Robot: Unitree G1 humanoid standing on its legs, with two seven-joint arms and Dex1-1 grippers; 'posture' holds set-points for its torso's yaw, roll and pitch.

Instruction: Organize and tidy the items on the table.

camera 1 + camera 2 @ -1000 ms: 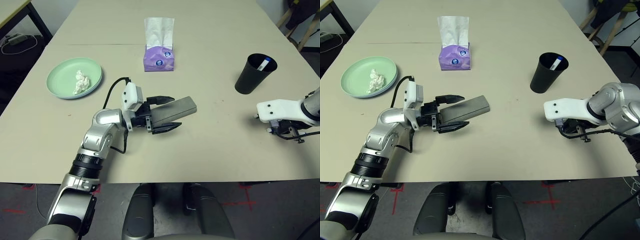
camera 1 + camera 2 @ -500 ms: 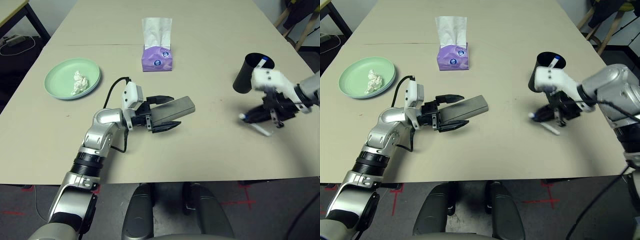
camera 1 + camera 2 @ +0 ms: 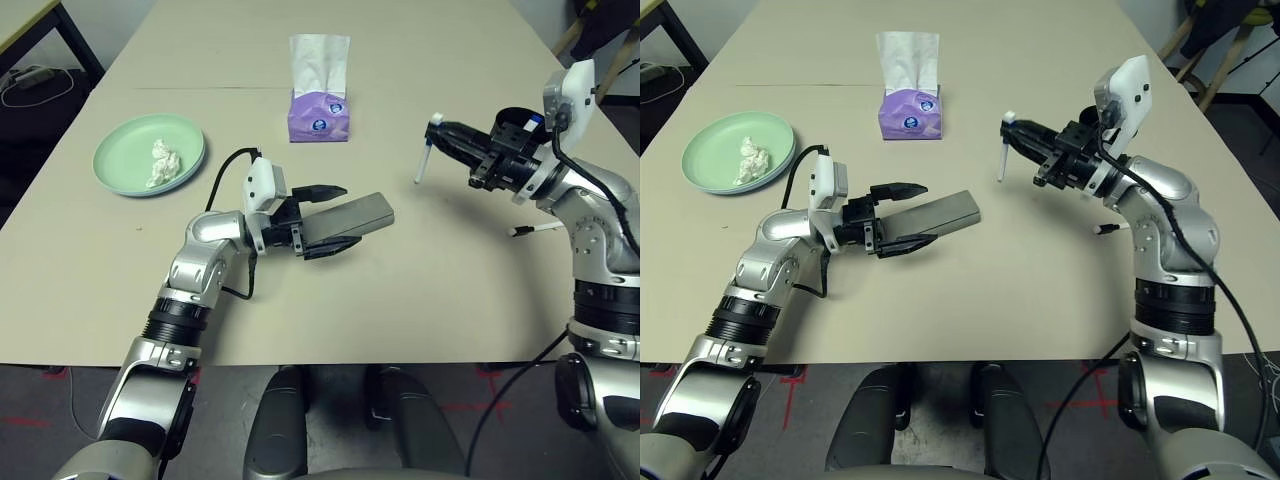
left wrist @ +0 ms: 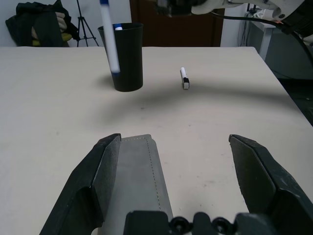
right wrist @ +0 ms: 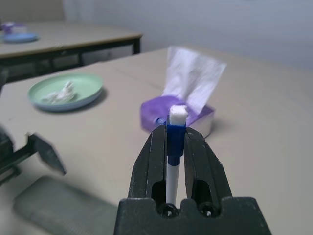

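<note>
Raised from the large beige matte table (image 3: 420,290) since half a second ago, the right gripper (image 3: 437,131) now hangs at about 2 o'clock, clamped on a slim blue-and-white pen (image 3: 423,158) that dangles clear of the surface. Behind it, partly hidden, stands what appears to be the black cup (image 4: 122,56). A second small white pen (image 3: 536,229) lies at 3 o'clock. The left gripper (image 3: 905,216), fingers spread, straddles the grey oblong glasses case (image 3: 936,213) at centre. The crumpled white tissue wad (image 3: 160,162) rests on the pale green round plate (image 3: 122,155) at 10 o'clock.
</note>
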